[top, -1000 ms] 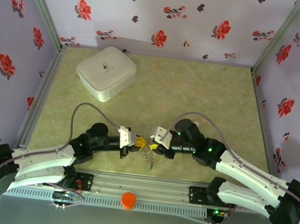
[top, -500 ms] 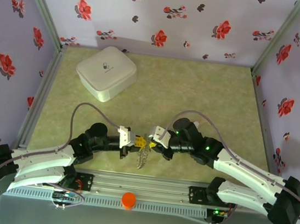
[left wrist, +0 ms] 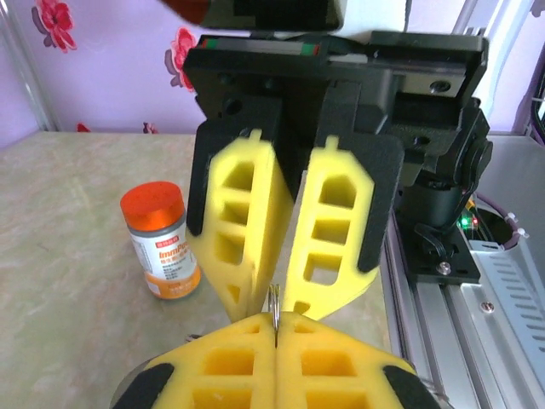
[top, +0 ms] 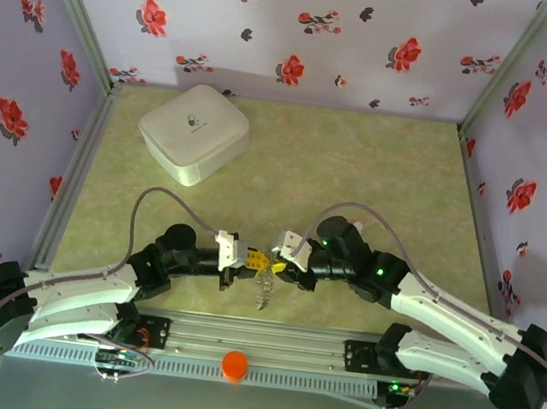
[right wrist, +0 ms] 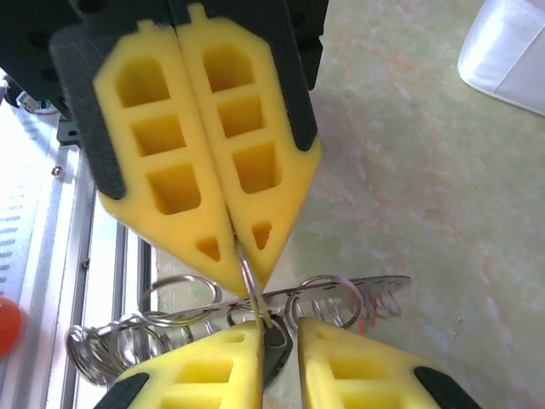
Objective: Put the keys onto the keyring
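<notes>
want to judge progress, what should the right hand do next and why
Probably close the right hand on the dark piece between its fingers, then ease it along the ring: those fingers stand slightly apart, the piece not gripped, while the left hand is shut on the thin ring.

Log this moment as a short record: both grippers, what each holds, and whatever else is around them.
left gripper: shut on a thin wire ring
right gripper: jaws slightly apart, an ungripped dark piece between them, possibly a key head
coiled wire bundle: just below the gripper tips
white square box: back left
pill bottle: upright, orange cap on
</notes>
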Available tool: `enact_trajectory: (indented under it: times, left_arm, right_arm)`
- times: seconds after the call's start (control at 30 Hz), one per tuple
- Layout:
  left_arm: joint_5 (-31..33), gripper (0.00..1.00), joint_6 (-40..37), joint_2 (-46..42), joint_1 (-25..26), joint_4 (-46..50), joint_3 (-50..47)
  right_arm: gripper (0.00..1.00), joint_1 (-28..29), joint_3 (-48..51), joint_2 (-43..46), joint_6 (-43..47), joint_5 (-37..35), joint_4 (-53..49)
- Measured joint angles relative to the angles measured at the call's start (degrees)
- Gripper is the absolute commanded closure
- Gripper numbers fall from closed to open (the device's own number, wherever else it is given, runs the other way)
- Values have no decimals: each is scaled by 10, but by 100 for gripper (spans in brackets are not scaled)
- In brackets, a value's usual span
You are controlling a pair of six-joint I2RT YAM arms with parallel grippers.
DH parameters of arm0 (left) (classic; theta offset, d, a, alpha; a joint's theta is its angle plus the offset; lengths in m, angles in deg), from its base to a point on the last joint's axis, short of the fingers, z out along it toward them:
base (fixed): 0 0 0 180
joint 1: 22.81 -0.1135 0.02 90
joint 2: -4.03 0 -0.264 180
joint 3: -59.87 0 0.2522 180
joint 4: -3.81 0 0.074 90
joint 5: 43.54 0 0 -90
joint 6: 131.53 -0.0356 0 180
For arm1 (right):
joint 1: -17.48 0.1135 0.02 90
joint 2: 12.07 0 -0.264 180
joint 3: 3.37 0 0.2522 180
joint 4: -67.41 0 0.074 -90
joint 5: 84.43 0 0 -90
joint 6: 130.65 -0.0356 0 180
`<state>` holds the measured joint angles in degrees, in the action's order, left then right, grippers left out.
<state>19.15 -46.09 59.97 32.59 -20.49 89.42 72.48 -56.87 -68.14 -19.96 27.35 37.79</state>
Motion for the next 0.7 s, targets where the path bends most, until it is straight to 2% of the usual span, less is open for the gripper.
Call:
enact_trajectory:
  times: [0.17, 0.27, 0.5, 0.67, 0.7]
  left_arm:
    - [-4, 100, 0, 10, 0, -9, 0]
    - [-4, 100, 0, 13, 0, -10, 0]
    - [-4, 100, 0, 13, 0, -10, 0]
    - [-6, 99, 0, 13, 0, -9, 0]
    - [-6, 91, 0, 14, 0, -8, 0]
  right_arm:
    - [79, 0, 3, 29, 0, 5, 2]
    - [82, 0, 3, 28, 0, 10, 9]
    - [82, 0, 4, 15, -2, 11, 12]
    - [96, 0, 4, 7, -3, 12, 10]
    - [99, 0, 4, 7, -3, 13, 10]
